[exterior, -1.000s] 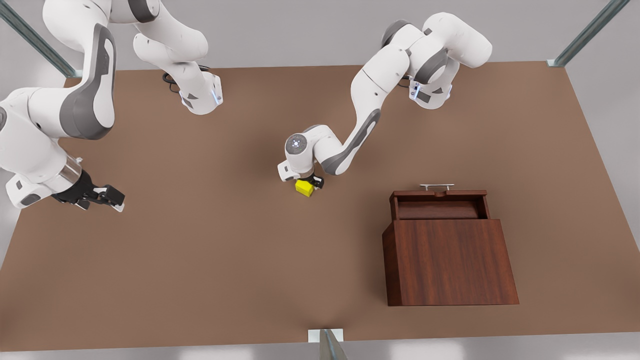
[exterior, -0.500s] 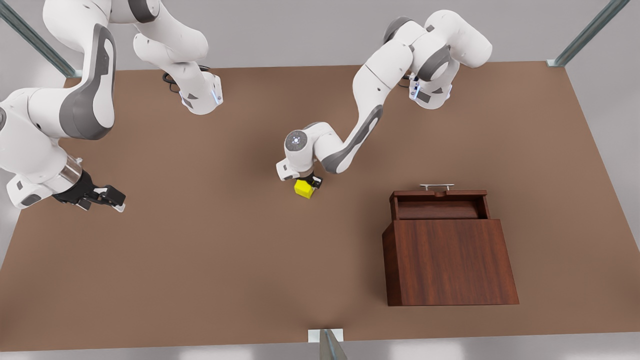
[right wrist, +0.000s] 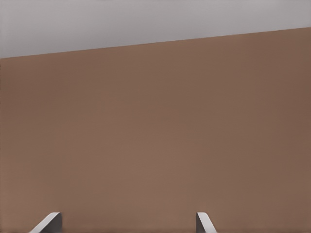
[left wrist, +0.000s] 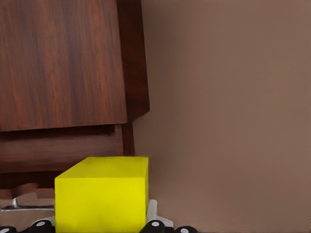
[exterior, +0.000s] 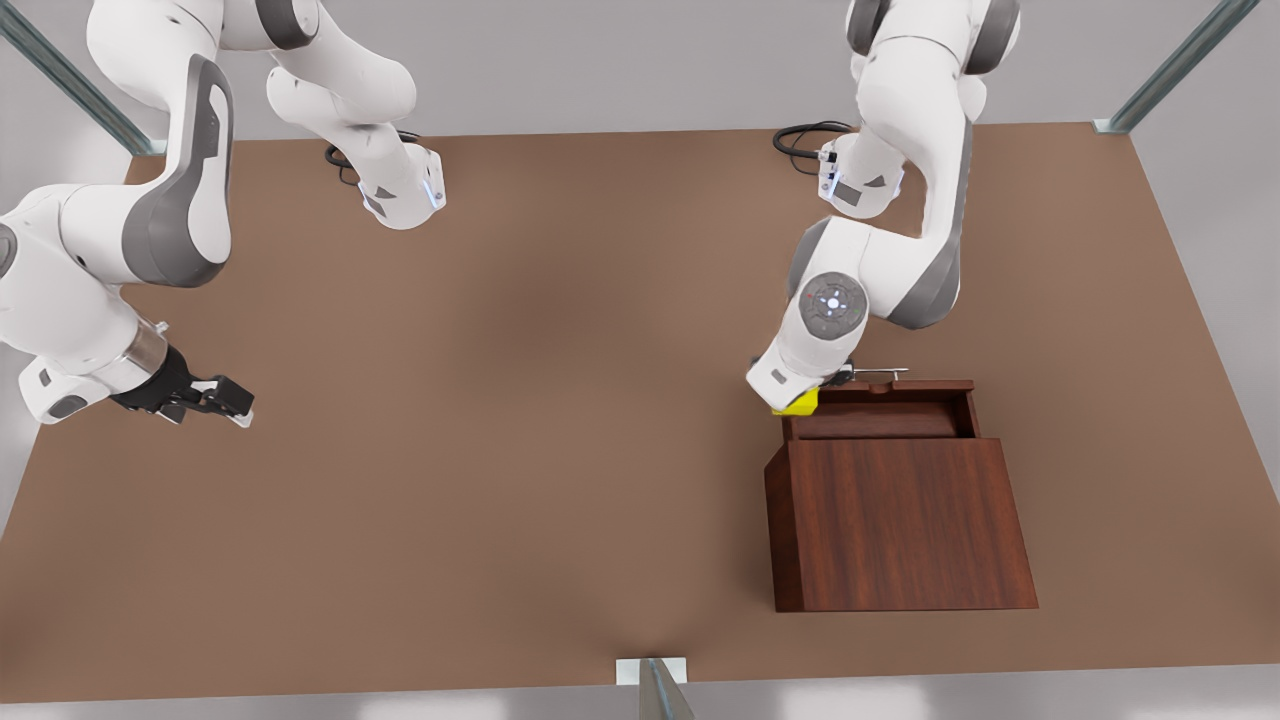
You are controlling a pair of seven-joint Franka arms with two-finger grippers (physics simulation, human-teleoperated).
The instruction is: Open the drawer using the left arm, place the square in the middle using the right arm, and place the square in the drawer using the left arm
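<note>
The square [exterior: 797, 403], a small yellow cube, is held in my left gripper [exterior: 806, 397], which is shut on it. It hangs at the corner of the open drawer [exterior: 880, 418] on the front view's left, near the silver handle [exterior: 874, 372]. In the left wrist view the square [left wrist: 102, 194] sits between the fingers, beside the drawer [left wrist: 58, 150] and the handle [left wrist: 24, 208]. My right gripper [exterior: 236, 405] waits open above the table at the front view's far left, and its fingertips [right wrist: 49, 221] frame bare table.
The dark wood-grain cabinet [exterior: 900, 525] stands on the brown table [exterior: 500, 480] at the front view's right, and its open drawer's corner lies under the left wrist. Both arm bases stand along the far edge.
My left arm carried the square from the table's middle toward the front view's right, up to the drawer's corner. The right arm has barely moved.
</note>
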